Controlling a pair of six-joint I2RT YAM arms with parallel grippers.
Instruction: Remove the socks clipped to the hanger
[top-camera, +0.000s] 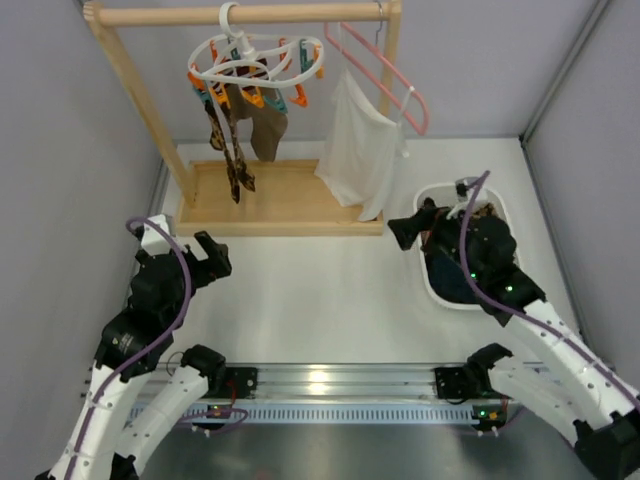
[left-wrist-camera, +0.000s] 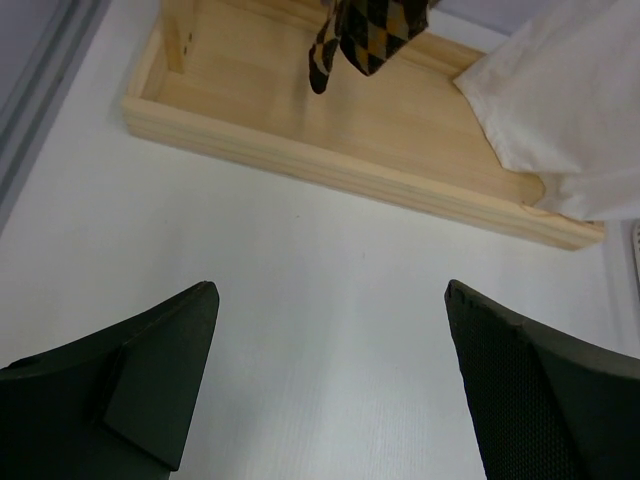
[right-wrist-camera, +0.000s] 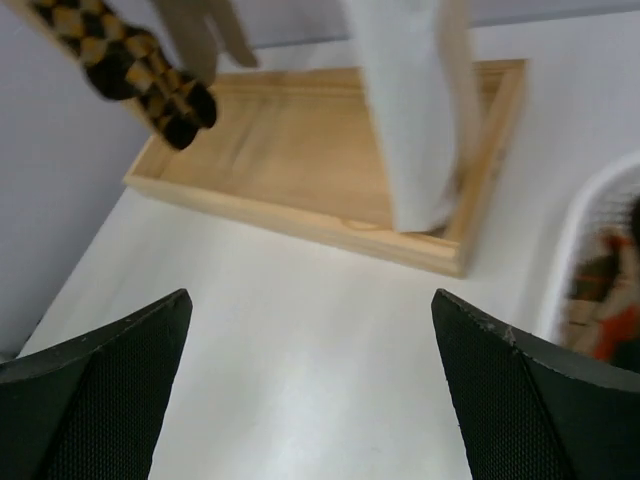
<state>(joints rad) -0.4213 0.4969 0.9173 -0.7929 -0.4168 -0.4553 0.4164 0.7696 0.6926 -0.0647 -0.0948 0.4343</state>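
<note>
Listener: Socks first. Where are they?

Describer: The socks (top-camera: 232, 150) hang clipped to the hanger (top-camera: 255, 60), a white oval ring hooked over the rail of a wooden rack (top-camera: 140, 95) at the far side of the table (top-camera: 320, 300). Only the overhead view shows the ring and its orange and teal pegs. Two long argyle socks dangle lowest, with a plain brown one just beside them.

Listener: What do the wrist cameras add?

Describer: Each catches a brown-and-yellow diamond toe hanging above the rack's wooden base (left-wrist-camera: 350, 130). The left wrist view has the white cloth (left-wrist-camera: 570, 110) at its right edge. From above, that cloth hangs on a pink hanger (top-camera: 385, 75).

Listener: And the claws?

Describer: The left gripper (top-camera: 215, 255) sits well above the table, near the left end of the base, with its dark fingers spread wide and nothing between them. The right gripper (top-camera: 408, 225) is likewise spread wide with nothing in it, beside a white tub (top-camera: 440, 295). The right wrist view looks into that tub, at something brown and orange, too blurred to name.
</note>
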